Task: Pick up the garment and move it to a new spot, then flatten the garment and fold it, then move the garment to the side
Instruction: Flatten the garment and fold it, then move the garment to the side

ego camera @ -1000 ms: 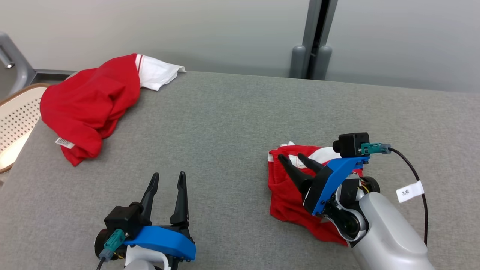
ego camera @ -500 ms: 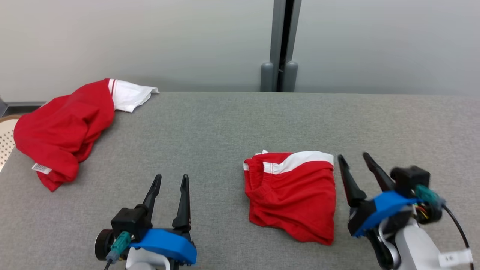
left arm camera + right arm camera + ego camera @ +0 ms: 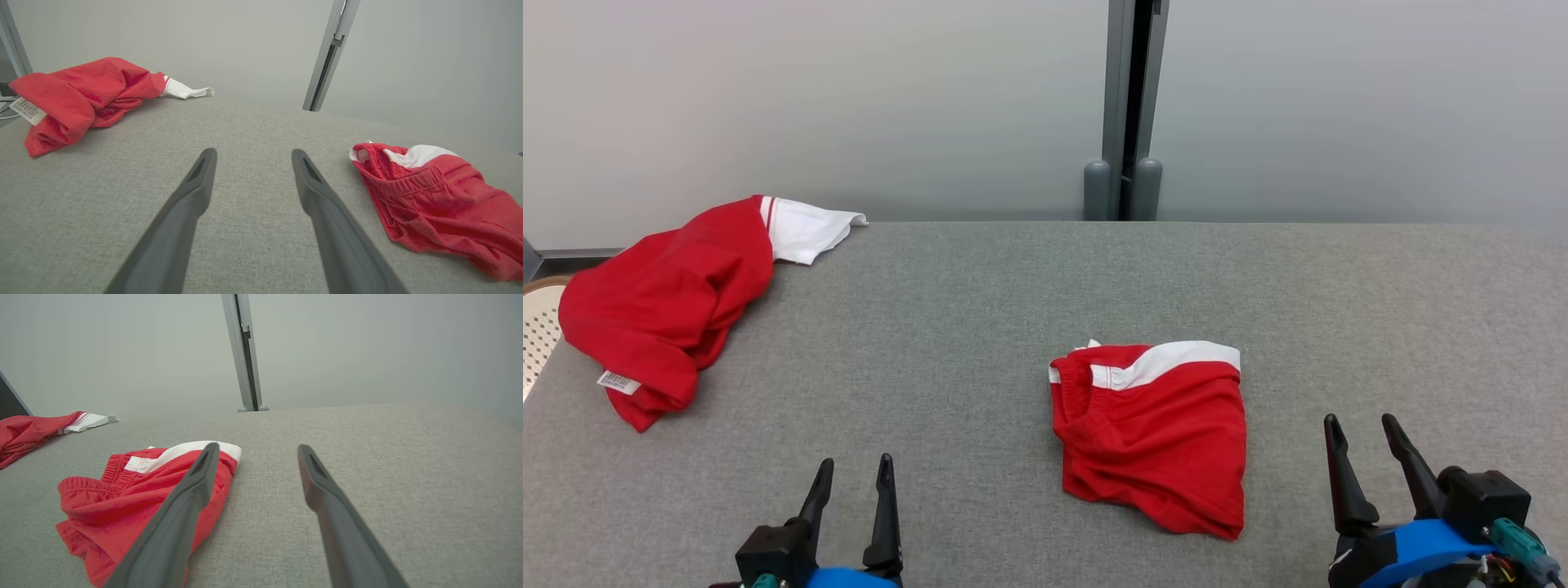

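Note:
A red garment with a white band (image 3: 1156,441) lies folded into a compact rectangle on the grey table (image 3: 980,310), right of centre. It also shows in the left wrist view (image 3: 433,200) and the right wrist view (image 3: 135,498). My right gripper (image 3: 1358,420) stands open to its right, apart from it, holding nothing (image 3: 258,446). My left gripper (image 3: 855,461) is open at the lower left over bare table (image 3: 253,152). A second red and white garment (image 3: 662,310) lies crumpled at the table's far left corner (image 3: 77,94).
A grey post (image 3: 1123,106) stands against the pale wall behind the table's far edge. A perforated chair seat (image 3: 535,327) sits beyond the table's left edge. Bare grey table lies between the two garments and to the right of the folded one.
My right gripper has drawn back from over the folded garment to its right, staying open. Both grippers sit lower in the head view. The camera has also shifted.

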Tool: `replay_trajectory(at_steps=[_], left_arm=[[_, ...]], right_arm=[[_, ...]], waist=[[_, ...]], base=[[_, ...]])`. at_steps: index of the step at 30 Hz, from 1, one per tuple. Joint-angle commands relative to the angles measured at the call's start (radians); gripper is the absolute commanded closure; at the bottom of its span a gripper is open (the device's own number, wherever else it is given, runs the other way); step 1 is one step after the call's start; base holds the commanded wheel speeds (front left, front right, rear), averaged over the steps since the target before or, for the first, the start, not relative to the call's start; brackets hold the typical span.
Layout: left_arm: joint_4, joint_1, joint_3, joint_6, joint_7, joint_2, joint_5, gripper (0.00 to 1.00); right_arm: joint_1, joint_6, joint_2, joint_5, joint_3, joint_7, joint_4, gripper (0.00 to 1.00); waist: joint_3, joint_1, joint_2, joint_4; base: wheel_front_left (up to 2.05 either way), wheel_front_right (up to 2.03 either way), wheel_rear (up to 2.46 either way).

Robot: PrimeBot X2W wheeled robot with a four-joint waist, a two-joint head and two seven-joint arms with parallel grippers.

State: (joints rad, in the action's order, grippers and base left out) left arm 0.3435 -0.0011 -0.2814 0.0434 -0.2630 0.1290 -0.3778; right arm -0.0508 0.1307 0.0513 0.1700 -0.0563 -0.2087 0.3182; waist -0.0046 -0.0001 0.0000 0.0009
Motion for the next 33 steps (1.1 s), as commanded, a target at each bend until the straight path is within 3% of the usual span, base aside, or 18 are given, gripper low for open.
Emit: replay_trajectory(at_steps=[1, 24, 29, 33], left_arm=[[-0.009, 0.015, 0.007, 0.001, -0.003, 0.005, 0.006, 0.00], [-0.002, 0.013, 0.012, -0.016, -0.003, -0.017, 0.020, 0.00], [0.000, -0.002, 0.013, -0.018, -0.003, -0.020, 0.025, 0.00], [0.004, -0.014, 0.013, -0.020, -0.003, -0.019, 0.031, 0.00]], right_arm=[[0.014, 0.000, -0.001, 0.005, 0.002, -0.008, 0.000, 0.00], [-0.040, 0.000, -0.001, -0.020, -0.001, -0.006, 0.083, 0.00], [-0.112, 0.000, -0.001, -0.049, 0.008, 0.059, 0.070, 0.00], [-0.195, 0.000, 0.002, -0.086, 0.020, 0.202, 0.074, 0.00]], waist=[[0.001, 0.0001, 0.0000, 0.002], [0.014, 0.0001, 0.0000, 0.020], [0.033, 0.0001, 0.0000, 0.025], [0.052, 0.0001, 0.0000, 0.033]], base=[[0.00, 0.00, 0.00], [0.00, 0.00, 0.00], [0.00, 0.00, 0.00], [0.00, 0.00, 0.00]])
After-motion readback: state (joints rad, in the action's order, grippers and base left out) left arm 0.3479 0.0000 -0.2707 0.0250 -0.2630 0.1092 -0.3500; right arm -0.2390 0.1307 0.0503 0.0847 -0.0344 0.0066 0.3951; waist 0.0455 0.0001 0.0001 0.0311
